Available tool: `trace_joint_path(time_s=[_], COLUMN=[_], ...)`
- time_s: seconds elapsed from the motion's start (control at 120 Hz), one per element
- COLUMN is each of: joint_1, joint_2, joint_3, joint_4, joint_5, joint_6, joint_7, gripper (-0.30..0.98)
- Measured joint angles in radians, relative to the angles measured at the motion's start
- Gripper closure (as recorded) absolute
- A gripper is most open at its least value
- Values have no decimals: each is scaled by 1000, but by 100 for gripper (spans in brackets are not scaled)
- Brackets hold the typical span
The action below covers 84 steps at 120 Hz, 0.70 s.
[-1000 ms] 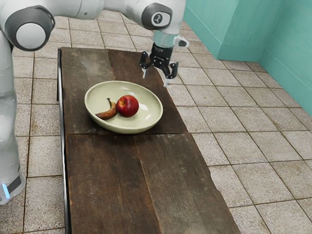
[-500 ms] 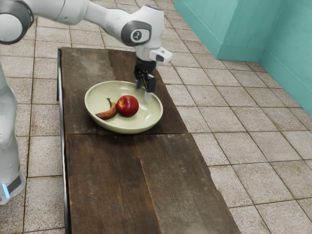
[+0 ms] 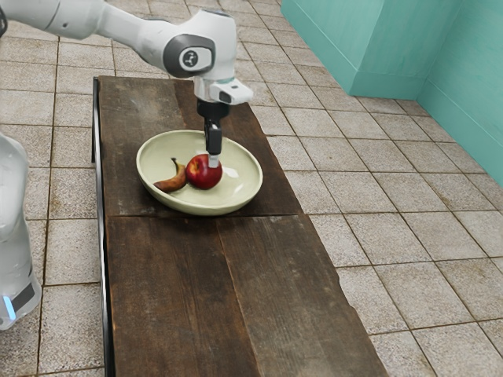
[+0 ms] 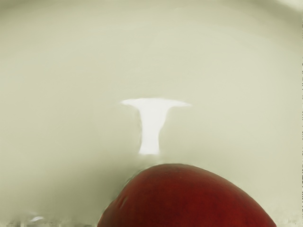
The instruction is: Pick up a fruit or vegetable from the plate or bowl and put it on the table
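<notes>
Exterior view: red apple (image 3: 200,176) partly behind gripper (image 3: 214,162), spread or pinching unclear; wrist view: apple cut off

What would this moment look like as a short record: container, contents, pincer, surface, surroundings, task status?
container: pale green bowl
contents: red apple, with a brown-and-yellow banana beside it
pincer: pointing down at the apple; grip unclear
surface: dark wooden table, under the bowl
surroundings: tiled floor, teal wall
task status: both fruits in the bowl; transfer to table not yet done
</notes>
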Motion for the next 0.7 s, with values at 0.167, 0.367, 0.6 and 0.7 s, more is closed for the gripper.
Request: trace_joint_path(time_s=[0.167,0.367,0.6,0.7], joint_1=[-1,-11,-15,-13], joint_2=[-2,-8,-20,-25], joint_3=[0,-1,-1,-2], joint_4=[-12,-13,-31,-47], joint_5=[-13,-38,-65,-69], joint_6=[2,3,6,11], joint_7=[41,78,107,117], gripper=[0,0,0,0])
